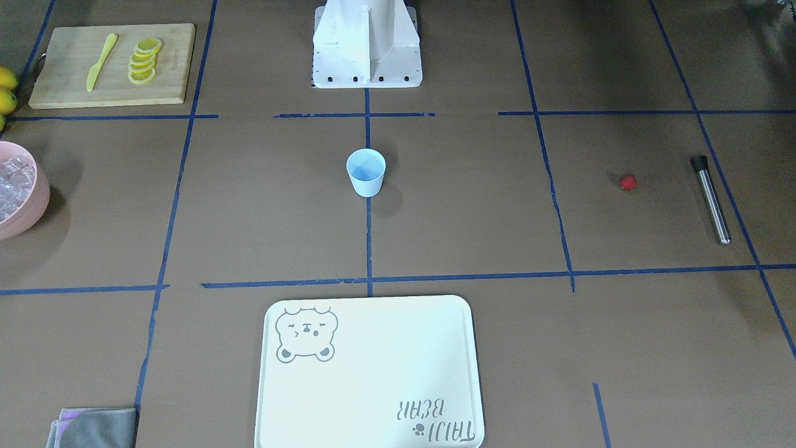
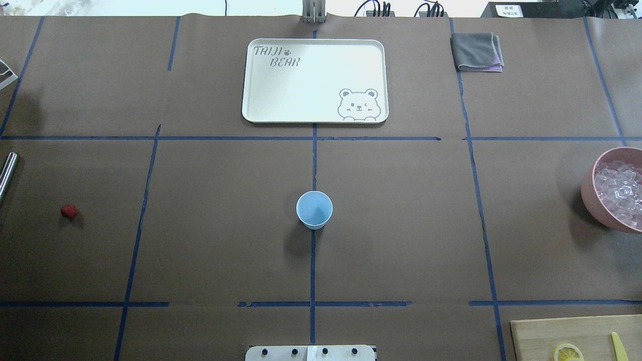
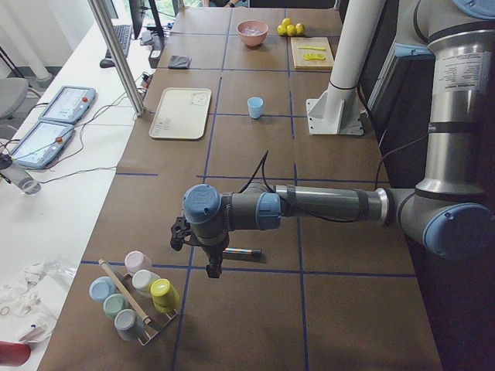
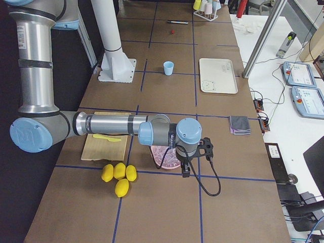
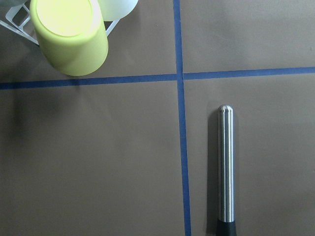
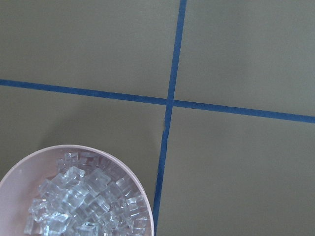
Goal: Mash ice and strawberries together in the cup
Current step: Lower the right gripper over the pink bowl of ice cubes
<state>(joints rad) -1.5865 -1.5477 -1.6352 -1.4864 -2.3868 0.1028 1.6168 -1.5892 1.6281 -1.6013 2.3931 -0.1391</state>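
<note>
The light-blue cup (image 1: 366, 172) stands upright and empty at the table's middle (image 2: 314, 209). One small red strawberry (image 1: 629, 183) lies alone far toward the robot's left (image 2: 68, 211). Ice (image 2: 619, 193) fills a pink bowl (image 2: 588, 193) at the robot's right end, and the right wrist view looks down on that ice (image 6: 83, 201). My left gripper (image 3: 212, 270) hangs over the table's left end above a steel muddler (image 5: 225, 167). My right gripper (image 4: 185, 172) hovers beside the bowl. Both show only in the side views, so I cannot tell if either is open or shut.
A cream bear tray (image 2: 261, 115) lies beyond the cup. A wooden board (image 1: 174, 62) holds lemon slices (image 1: 144, 60) and a yellow knife (image 1: 101, 61), with whole lemons (image 4: 119, 174) nearby. A grey cloth (image 2: 476, 51) and a rack of pastel cups (image 3: 135, 297) sit at the ends.
</note>
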